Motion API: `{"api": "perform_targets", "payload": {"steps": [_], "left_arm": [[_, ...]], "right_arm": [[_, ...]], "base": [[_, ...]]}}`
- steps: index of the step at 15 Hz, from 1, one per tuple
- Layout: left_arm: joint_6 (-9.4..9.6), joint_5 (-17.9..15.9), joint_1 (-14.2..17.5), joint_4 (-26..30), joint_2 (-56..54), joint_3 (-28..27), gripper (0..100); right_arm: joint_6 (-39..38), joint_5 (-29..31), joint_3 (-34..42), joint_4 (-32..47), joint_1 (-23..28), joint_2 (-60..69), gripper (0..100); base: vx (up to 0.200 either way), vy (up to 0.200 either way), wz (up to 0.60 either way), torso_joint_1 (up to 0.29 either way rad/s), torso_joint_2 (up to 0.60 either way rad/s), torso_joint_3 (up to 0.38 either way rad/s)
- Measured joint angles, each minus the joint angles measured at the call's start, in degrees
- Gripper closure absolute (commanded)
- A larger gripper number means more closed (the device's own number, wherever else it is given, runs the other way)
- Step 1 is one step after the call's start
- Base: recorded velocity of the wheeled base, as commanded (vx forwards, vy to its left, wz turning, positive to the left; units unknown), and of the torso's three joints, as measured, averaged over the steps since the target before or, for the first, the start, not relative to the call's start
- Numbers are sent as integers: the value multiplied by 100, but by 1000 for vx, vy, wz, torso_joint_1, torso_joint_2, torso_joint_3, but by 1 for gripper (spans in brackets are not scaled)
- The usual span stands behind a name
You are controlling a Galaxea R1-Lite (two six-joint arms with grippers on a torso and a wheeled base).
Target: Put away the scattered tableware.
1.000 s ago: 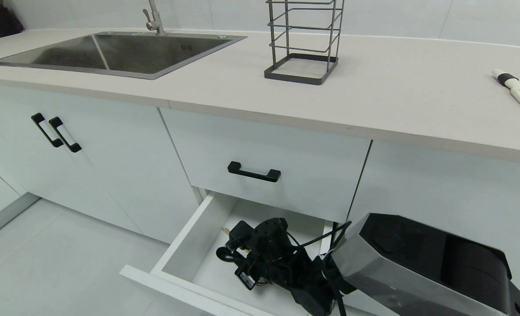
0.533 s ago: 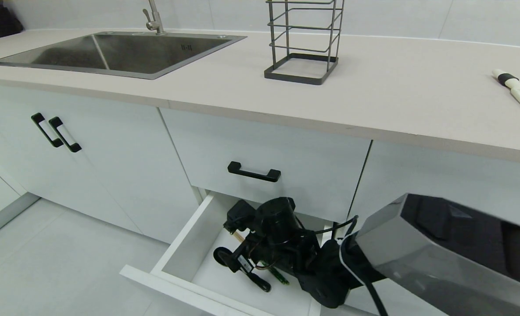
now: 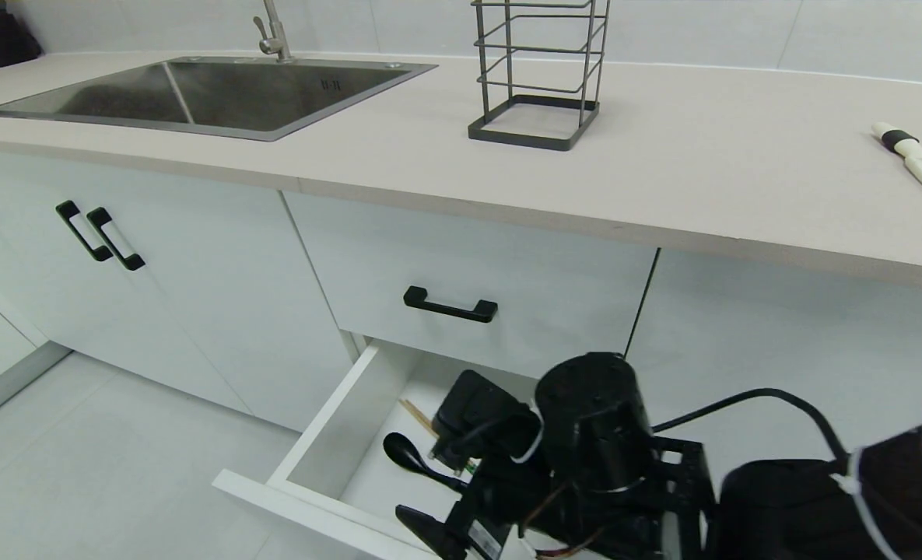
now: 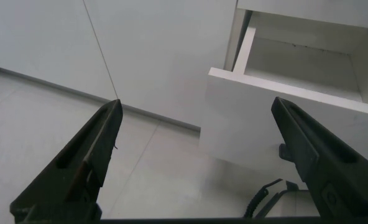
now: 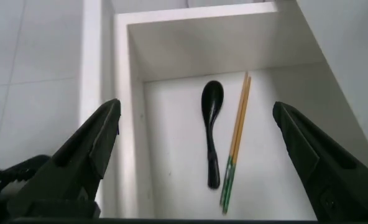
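Observation:
The lower drawer (image 3: 328,412) stands pulled out. On its white floor lie a black spoon (image 5: 211,124) and a pair of wooden chopsticks with green ends (image 5: 237,140), side by side and apart from any finger. The spoon (image 3: 410,457) and chopsticks (image 3: 416,412) also show past the right arm. My right gripper (image 5: 195,106) hangs open above the drawer with nothing between its fingers. My left gripper (image 4: 196,102) is open and empty, low over the floor, facing the drawer's front panel (image 4: 283,118). A white knife with a black band (image 3: 918,162) lies on the counter at the far right.
A dark wire rack (image 3: 538,78) stands on the counter's middle, and a steel sink (image 3: 196,89) is at the left. The upper drawer, with a black handle (image 3: 450,305), is closed above the open one. Grey floor tiles (image 4: 78,143) spread left of the drawer.
My right gripper has let go of the spoon, which now lies in the drawer beside the chopsticks. The arm has risen and drawn back toward the drawer's front.

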State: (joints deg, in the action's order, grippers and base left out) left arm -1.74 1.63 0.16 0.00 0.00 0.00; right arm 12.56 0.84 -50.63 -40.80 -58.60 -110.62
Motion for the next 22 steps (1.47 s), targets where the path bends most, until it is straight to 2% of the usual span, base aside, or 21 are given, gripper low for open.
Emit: {"api": "perform_targets", "payload": {"steps": [3,6,8,14,16,21,22], "left_arm": [[0,0,0,0,0,0,0],[0,2,0,0,0,0,0],[0,0,-2,0,0,0,0],[0,0,0,0,0,0,0],[0,0,0,0,0,0,0],[9,0,0,0,0,0,0],[11,0,-2,0,0,0,0]], "right_arm": [[-71,-55,1399,-690,-18,863,0],[-106,-407,2591,-912,188,1897,0],[-107,-612,3034,-873,447,2502,0],[-185,-711,3749,-461,1313,4454,0],[-402,-759,3955,-129,1888,5466,0],[-662,-1143,4074,462,4640,7730,0],[-681,-1261,4214,585,5053,8174,0]], "base": [[0,0,0,0,0,0],[0,0,0,0,0,0],[0,0,0,0,0,0],[0,0,0,0,0,0],[0,0,0,0,0,0],[0,0,0,0,0,0],[0,0,0,0,0,0]]}}
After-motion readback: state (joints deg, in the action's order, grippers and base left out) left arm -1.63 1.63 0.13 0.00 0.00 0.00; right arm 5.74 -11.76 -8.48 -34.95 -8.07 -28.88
